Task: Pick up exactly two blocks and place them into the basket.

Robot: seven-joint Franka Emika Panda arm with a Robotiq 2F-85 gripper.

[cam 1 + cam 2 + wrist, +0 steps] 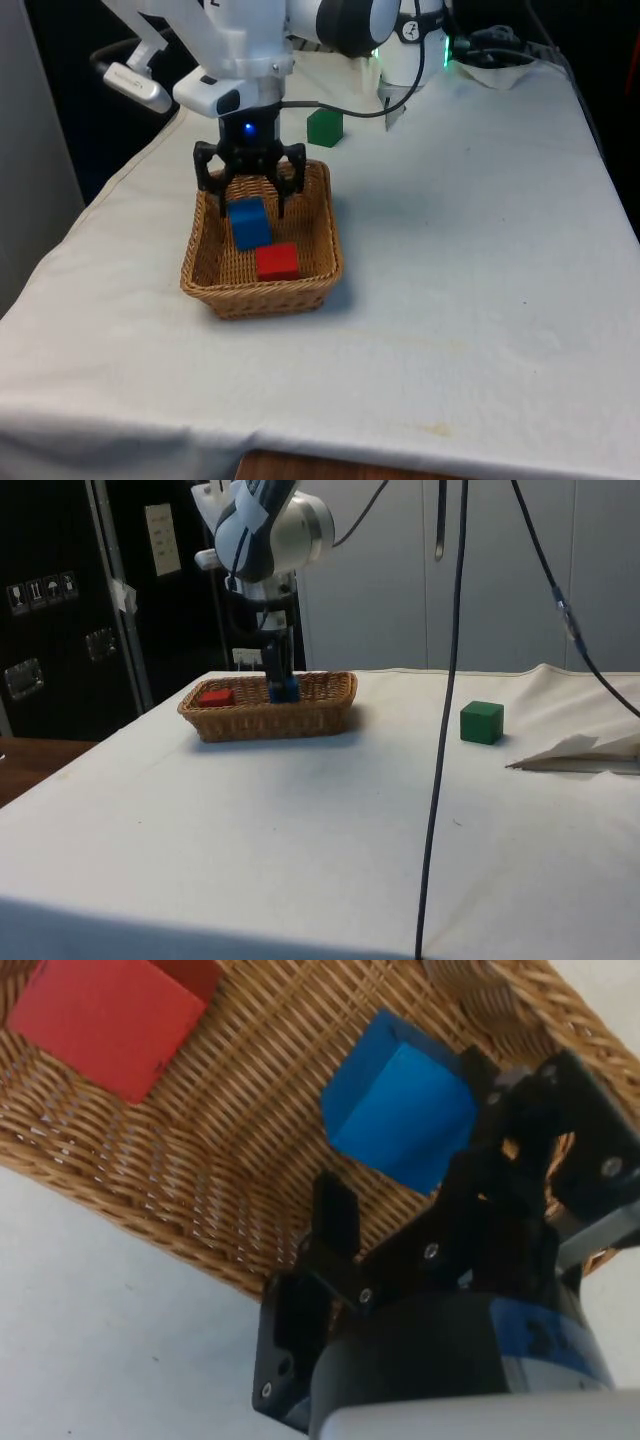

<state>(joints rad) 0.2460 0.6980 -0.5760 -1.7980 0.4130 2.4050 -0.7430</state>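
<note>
I'm holding the gripper [250, 198] over the far half of the wicker basket [322, 268], its fingers [335, 1222] partly open on the blue block. The blue block [249, 223] is sitting tilted between the fingertips, just being let go into the basket. The red block [277, 261] is resting in the same basket just beyond the blue one, on the side away from the arm. The green block [325, 127] is standing on the white cloth [480, 250] behind the gripper, outside the basket and well apart from it
</note>
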